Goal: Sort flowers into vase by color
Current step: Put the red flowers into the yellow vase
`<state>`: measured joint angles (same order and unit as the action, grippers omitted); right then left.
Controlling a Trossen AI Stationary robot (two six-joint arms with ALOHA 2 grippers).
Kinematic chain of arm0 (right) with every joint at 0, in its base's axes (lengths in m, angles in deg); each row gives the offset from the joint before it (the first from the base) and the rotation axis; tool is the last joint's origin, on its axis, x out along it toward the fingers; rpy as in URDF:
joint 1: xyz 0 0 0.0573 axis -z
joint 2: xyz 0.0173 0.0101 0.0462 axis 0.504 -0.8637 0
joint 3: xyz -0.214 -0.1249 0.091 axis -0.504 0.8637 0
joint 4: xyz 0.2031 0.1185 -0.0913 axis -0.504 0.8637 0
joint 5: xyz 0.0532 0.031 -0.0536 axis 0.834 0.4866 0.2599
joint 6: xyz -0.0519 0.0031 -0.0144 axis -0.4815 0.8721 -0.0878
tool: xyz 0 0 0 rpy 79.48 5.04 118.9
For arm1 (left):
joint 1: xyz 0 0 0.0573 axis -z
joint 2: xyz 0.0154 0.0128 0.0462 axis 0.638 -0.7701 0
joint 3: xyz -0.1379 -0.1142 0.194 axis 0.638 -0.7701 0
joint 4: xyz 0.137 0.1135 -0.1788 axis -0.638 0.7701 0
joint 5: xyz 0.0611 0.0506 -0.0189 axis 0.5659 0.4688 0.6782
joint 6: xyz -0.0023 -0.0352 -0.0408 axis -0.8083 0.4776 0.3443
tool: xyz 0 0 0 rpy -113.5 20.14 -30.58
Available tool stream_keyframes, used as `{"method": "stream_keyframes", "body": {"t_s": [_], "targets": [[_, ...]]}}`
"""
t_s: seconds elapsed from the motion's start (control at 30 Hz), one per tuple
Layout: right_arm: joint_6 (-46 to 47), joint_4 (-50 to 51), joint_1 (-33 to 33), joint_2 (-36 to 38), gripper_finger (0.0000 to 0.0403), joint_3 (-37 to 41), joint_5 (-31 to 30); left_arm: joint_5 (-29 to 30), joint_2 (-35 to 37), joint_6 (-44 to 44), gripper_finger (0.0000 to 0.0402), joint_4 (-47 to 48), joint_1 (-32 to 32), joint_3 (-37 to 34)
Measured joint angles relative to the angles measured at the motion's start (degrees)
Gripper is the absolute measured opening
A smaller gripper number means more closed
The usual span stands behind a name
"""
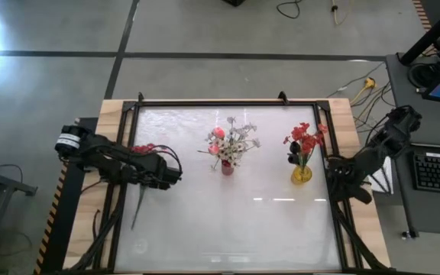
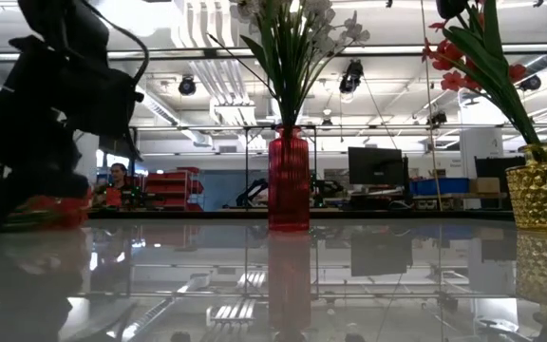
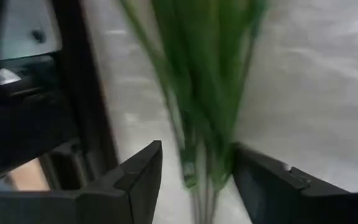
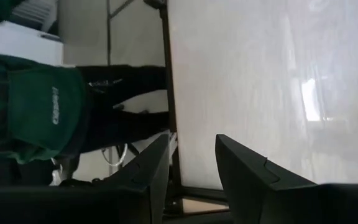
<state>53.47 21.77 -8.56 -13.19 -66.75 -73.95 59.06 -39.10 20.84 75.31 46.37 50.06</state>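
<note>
Glossy white table (image 1: 205,229), high view: lying at left edge, red flower (image 1: 142,148), stem running toward near edge; left gripper (image 1: 173,175) hovering beside it, far nearer than right gripper (image 1: 333,174).
Left wrist: straddling green stems (image 3: 207,93), fingers (image 3: 138,171) spread, gripping nothing.
Right wrist: moving, jaws parted, empty.

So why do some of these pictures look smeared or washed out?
High view: a bright glare blooms in the upper left corner, and streaks of light reflect off the glossy table. Low view: the tabletop mirrors the red vase and ceiling lights. Left wrist view: the green stems are streaked by blur between the left end effector fingers.
</note>
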Motion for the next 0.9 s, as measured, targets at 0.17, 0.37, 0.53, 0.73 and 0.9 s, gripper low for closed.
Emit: {"method": "stream_keyframes", "body": {"t_s": [0.17,0.37,0.53,0.73,0.9], "targets": [[0.6,-2.2,-0.1,-3.5,0.0121,0.0,1.2,0.4,-0.2,-0.6,0.0185,-6.2,0.0,-2.5],[0.9,-11.7,-0.9,-6.9,0.0127,0.0,1.1,0.3,-0.6,-0.8,0.0177,-7.0,0.0,-3.9],[-0.2,-19.0,-2.4,-11.2,0.0123,0.0,-0.7,0.7,-0.6,-3.9,0.0109,-6.1,0.0,-3.2],[1.7,-23.5,-6.7,-17.1,0.0107,0.1,-0.4,3.9,-0.3,-7.7,0.0008,-3.3,0.7,2.0],[4.7,-28.3,-13.2,-21.0,0.0088,0.0,-0.5,7.8,2.3,-9.7,0.0003,0.9,2.8,8.9]]}}
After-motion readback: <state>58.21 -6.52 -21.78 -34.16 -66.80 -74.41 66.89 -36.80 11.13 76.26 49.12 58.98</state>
